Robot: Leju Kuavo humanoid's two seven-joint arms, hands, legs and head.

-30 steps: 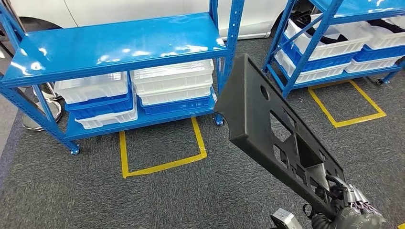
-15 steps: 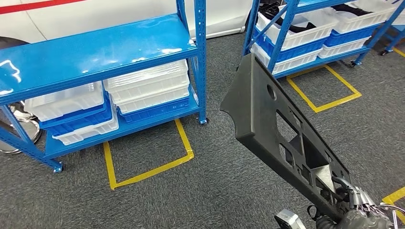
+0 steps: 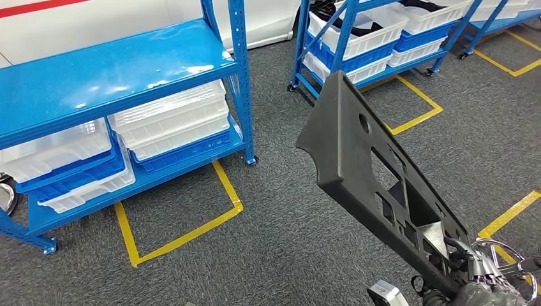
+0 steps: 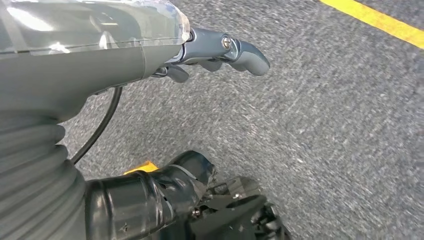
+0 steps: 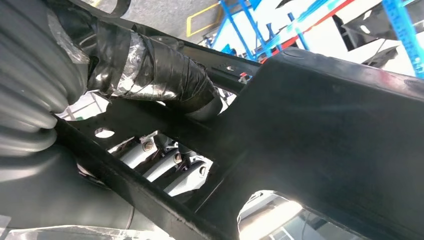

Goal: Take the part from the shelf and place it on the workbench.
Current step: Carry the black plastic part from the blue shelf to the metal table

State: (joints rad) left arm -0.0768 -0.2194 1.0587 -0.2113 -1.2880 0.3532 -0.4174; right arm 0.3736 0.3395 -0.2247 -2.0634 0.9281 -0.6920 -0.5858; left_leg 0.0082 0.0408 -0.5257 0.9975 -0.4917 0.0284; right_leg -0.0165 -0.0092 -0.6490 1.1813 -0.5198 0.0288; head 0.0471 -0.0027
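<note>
Everything in your head view has slid to the left since a moment ago, so it is the robot turning, not the shelves moving. Your right hand (image 3: 480, 280) grips the bottom end of the part (image 3: 363, 166), a long black panel with holes cut in it, and the panel sticks up and away over the grey carpet floor (image 3: 274, 242). It is off the blue shelf (image 3: 115, 70) already. Your left hand (image 4: 220, 50) hangs over the floor with nothing in it, fingers loose. No counter is in sight yet, so finish the turn slowly (the panel is long and could bump the second blue shelf (image 3: 344, 32)). Hold the grip tight, keep the top end away from the posts, and stop once you see the counter.
</note>
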